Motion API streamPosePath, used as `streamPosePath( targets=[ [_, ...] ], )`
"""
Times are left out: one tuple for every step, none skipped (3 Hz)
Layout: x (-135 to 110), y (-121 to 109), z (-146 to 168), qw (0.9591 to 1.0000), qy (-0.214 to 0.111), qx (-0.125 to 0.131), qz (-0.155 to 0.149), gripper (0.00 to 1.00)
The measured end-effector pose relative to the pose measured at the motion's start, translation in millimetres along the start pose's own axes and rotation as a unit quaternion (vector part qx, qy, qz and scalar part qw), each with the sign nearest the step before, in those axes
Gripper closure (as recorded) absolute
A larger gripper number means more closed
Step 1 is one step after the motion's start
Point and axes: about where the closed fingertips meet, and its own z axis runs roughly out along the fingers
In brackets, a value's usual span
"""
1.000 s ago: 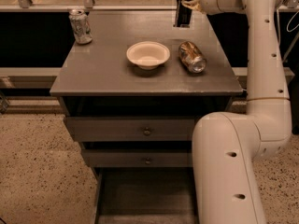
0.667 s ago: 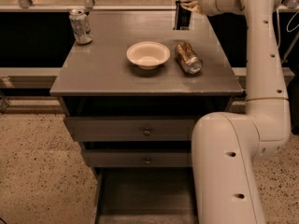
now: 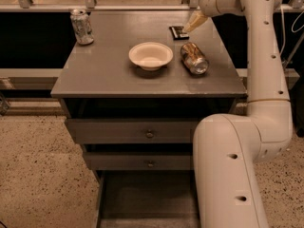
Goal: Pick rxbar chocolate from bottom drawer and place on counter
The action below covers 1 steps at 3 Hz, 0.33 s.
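Observation:
The rxbar chocolate (image 3: 178, 31), a small flat black bar, lies flat on the counter (image 3: 109, 65) near its back right edge. My gripper (image 3: 194, 22) hangs just above and to the right of the bar, with its tip by the bar's right end. It is open and holds nothing. The bottom drawer (image 3: 147, 194) is pulled out below the two knobbed drawers. Its grey floor shows nothing on it in the part I can see.
A white bowl (image 3: 150, 56) sits mid-counter. A gold-brown can (image 3: 194, 57) lies on its side right of it, just in front of the bar. A silver soda can (image 3: 81, 26) stands at the back left. My arm's large white link (image 3: 223, 175) covers the drawers' right side.
The bar hung upright in my gripper above the counter's back right. Now it lies flat on the counter, out of my hold, and the gripper has opened.

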Motion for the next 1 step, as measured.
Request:
streamPosePath(
  targets=[
    [0.0,0.0,0.0,1.0000,0.000,0.000,0.000,0.00]
  ],
)
